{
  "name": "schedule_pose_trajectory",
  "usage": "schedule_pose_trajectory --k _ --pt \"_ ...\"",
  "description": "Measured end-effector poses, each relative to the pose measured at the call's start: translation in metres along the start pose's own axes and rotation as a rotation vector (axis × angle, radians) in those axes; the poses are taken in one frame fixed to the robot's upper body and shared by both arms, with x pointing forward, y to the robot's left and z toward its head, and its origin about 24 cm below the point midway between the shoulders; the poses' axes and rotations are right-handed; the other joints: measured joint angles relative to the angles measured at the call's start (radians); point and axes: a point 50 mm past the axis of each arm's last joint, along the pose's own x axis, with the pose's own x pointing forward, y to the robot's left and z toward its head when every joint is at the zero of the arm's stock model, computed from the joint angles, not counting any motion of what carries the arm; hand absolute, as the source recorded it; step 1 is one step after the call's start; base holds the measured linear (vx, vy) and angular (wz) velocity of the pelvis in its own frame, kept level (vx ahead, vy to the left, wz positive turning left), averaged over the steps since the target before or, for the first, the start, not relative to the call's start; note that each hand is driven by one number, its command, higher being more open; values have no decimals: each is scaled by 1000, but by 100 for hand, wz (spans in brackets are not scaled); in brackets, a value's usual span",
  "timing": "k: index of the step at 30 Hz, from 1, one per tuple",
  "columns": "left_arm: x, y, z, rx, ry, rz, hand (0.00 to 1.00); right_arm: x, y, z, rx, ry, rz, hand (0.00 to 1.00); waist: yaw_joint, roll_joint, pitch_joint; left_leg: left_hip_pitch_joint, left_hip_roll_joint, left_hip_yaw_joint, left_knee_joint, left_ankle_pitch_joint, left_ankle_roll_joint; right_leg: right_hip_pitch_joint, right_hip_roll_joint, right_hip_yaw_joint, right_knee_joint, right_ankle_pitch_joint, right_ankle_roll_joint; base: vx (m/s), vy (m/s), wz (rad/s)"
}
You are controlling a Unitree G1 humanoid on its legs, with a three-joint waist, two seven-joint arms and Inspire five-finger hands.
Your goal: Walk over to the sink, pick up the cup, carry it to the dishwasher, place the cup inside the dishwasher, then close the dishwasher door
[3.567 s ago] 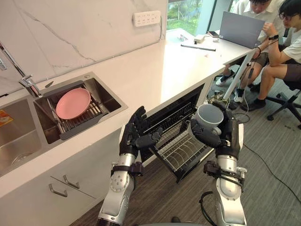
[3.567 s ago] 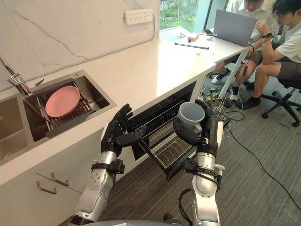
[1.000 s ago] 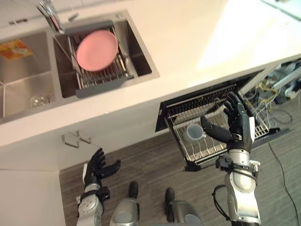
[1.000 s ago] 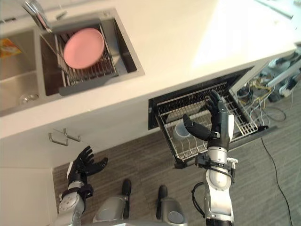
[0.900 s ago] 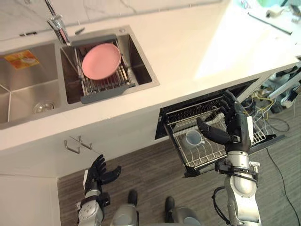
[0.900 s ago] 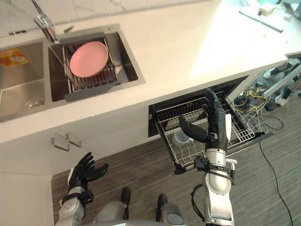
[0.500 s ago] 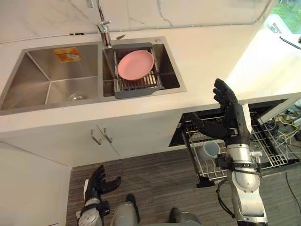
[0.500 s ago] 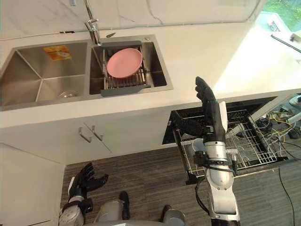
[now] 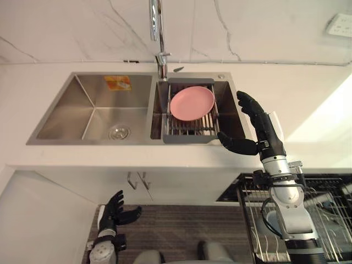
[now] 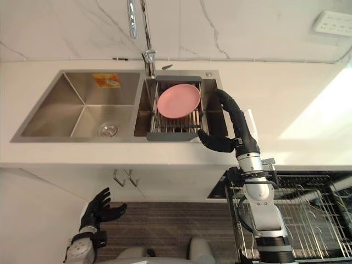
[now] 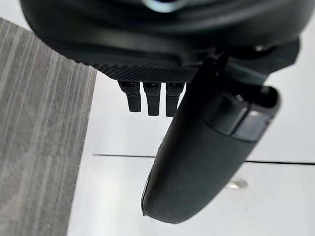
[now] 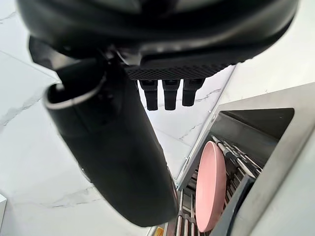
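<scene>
Right robot hand (image 9: pixel 263 132) moved from dishwasher rack (image 9: pixel 322 190) to sink (image 9: pixel 82 110), fingers spread; left robot hand (image 9: pixel 113 208) splayed.

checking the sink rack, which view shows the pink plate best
Either eye view: the plate rests on the rack in the sink, its whole round face showing, unblocked, just left of the open right hand. The right wrist view catches it edge-on, past the hand.

Open tabletop (image 9: pixel 308 104) lies right of the sink (image 9: pixel 88 118); a rack (image 9: pixel 187 139) with a pink plate (image 9: pixel 192 103) fills its right basin.
</scene>
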Motion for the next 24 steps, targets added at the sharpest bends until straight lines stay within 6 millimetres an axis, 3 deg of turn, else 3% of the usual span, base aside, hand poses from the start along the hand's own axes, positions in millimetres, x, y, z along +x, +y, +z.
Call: schedule_pose_trajectory --k 1,3,4,5,6,7,9,14,19,20,24 --pt "0 0 -1 0 2 -2 90 -1 0 0 0 3 2 90 0 0 1 -13 11 6 56 1 -1 24 6 -6 -18 1 -2 196 -68 27" --pt "-2 -3 -4 -7 13 -14 90 0 0 5 -2 -22 2 90 9 -4 16 -87 37 48 272 36 -46 111 -3 -7 -69 2 -7 174 17 7" --pt "-3 -4 -5 -9 16 -17 90 0 -1 7 -3 -33 1 90 10 -5 17 -96 34 48 264 11 -42 117 -8 -2 -72 2 -7 140 83 -5" --pt "-3 -6 -5 -12 16 -21 90 1 -2 10 -4 -54 -6 90 9 0 19 -115 32 36 182 -8 -40 119 -15 4 -72 2 -6 119 127 -10" --pt "-3 -7 -4 -15 14 -24 90 1 -4 11 -8 -59 -12 90 8 20 22 -110 30 14 23 47 -40 119 -11 8 -67 -1 0 116 155 -11" --pt "-2 -6 -4 -14 13 -23 90 1 -4 10 -5 -55 -17 90 9 20 26 -99 26 10 -6 74 -6 123 -17 20 -62 -7 11 107 168 -12" --pt "-1 -1 -3 5 12 -18 90 -2 -3 9 -15 -45 -10 90 2 -12 29 -66 -28 19 -74 115 16 124 -51 65 -91 -12 16 100 159 9" --pt "-2 2 -3 22 11 -15 90 -3 -2 7 -92 -39 21 90 3 -12 30 -56 -60 28 -122 129 39 145 -79 93 -166 7 44 58 70 2" --pt "-4 2 -6 48 18 -20 90 -7 -1 3 -130 -17 33 90 -5 -14 30 -19 -66 31 -208 165 40 140 -76 114 -177 18 38 29 -33 -11" --pt "-3 7 -3 86 8 -22 90 -15 3 -15 -175 80 53 90 -19 -68 -3 43 -68 17 -476 329 38 86 -66 135 -215 91 40 0 0 0" --pt "-3 7 -3 86 9 -22 90 -15 3 -15 -175 80 53 90 -20 -68 -3 45 -68 18 -477 329 38 87 -66 136 -215 91 40 0 0 -1"
